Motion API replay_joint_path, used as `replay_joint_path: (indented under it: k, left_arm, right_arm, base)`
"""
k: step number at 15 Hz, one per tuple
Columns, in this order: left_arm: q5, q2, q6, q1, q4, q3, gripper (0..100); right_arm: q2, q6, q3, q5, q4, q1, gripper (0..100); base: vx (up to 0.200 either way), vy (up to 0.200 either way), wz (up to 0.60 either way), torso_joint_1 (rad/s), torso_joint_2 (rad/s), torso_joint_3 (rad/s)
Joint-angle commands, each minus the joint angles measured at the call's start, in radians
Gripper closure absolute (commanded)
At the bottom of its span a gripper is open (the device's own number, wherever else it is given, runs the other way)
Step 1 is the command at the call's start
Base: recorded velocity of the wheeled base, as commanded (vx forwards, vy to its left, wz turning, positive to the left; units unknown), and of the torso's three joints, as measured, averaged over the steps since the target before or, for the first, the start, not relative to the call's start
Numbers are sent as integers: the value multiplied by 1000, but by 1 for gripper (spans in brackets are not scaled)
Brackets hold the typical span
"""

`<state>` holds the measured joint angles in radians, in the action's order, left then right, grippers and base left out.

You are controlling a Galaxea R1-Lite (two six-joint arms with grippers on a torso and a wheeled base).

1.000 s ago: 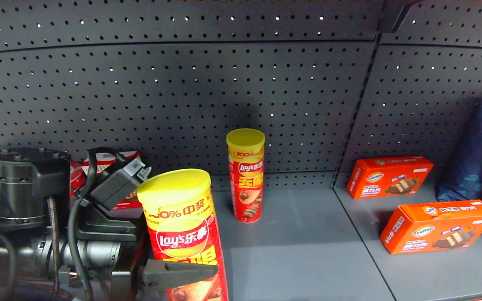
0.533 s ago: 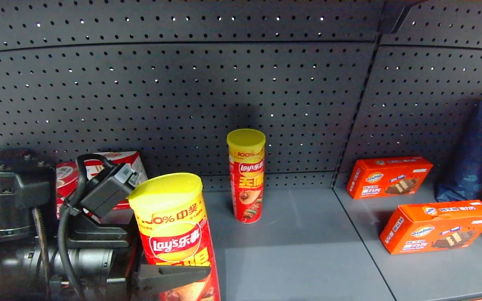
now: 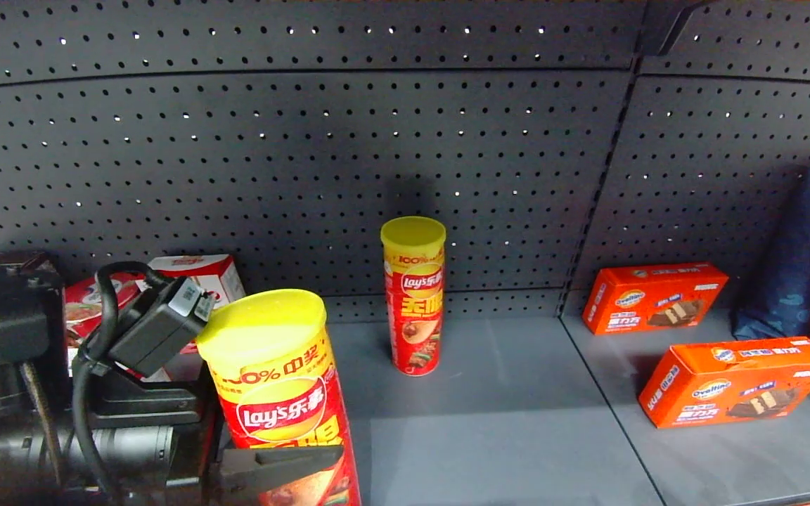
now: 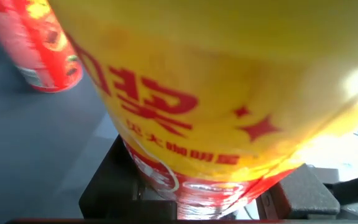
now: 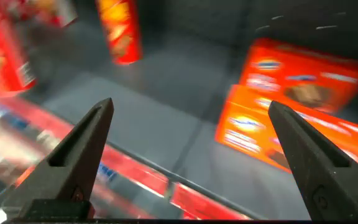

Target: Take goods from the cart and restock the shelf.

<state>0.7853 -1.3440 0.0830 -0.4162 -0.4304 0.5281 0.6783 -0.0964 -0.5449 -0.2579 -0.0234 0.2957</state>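
Left gripper is clamped on the held chips can, which is upright and low at the shelf's left front. A red-and-white box sits behind the arm. A standing chips can is back by the pegboard. The far orange box and near orange box lie close together to the right. The right wrist view adds the right gripper, fingers spread wide above the shelf's front edge.
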Motion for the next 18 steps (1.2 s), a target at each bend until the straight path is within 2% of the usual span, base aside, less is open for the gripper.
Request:
replay_joint_path:
  k: [1, 2, 3, 4, 6, 7, 10, 13, 14, 18]
  left_arm:
    - [0, 2, -2, 2, -1, 9, 100]
    - [-3, 2, -2, 4, -1, 9, 100]
    - [-3, 6, -5, 8, 1, 1, 100]
    - [-1, 6, -8, 17, 1, 0, 100]
    - [3, 5, -6, 39, -1, 7, 100]
    - [3, 5, -6, 40, -1, 7, 100]
    - [6, 6, -6, 39, -1, 0, 100]
    - [8, 6, -6, 39, -1, -2, 100]
    - [9, 6, -6, 39, -1, -2, 100]
    - [8, 9, -6, 39, -1, -3, 100]
  right_arm:
    - [284, -26, -49, 6, 100, 92, 0]
    - [336, -39, -50, 14, 158, 97, 0]
    - [452, -51, -56, 0, 300, 103, 0]
    - [518, -51, -79, -24, 365, 118, 0]
    - [632, -52, -145, -87, 399, 137, 0]
    - [653, -52, -165, -106, 405, 143, 0]
    - [802, -66, -273, -256, 490, 158, 0]
    - [922, -118, -317, -317, 573, 158, 0]
    - [986, -121, -345, -374, 617, 163, 0]
    - [1113, -132, -431, -422, 660, 194, 0]
  base:
    - [0, 0, 0, 0, 0, 0]
    - [0, 0, 0, 0, 0, 0]
    - [0, 0, 0, 0, 0, 0]
    - [0, 0, 0, 0, 0, 0]
    - [0, 0, 0, 0, 0, 0]
    - [0, 0, 0, 0, 0, 0]
    - [0, 0, 0, 0, 0, 0]
    - [0, 0, 0, 0, 0, 0]
    - [0, 0, 0, 0, 0, 0]
    - [0, 0, 0, 0, 0, 0]
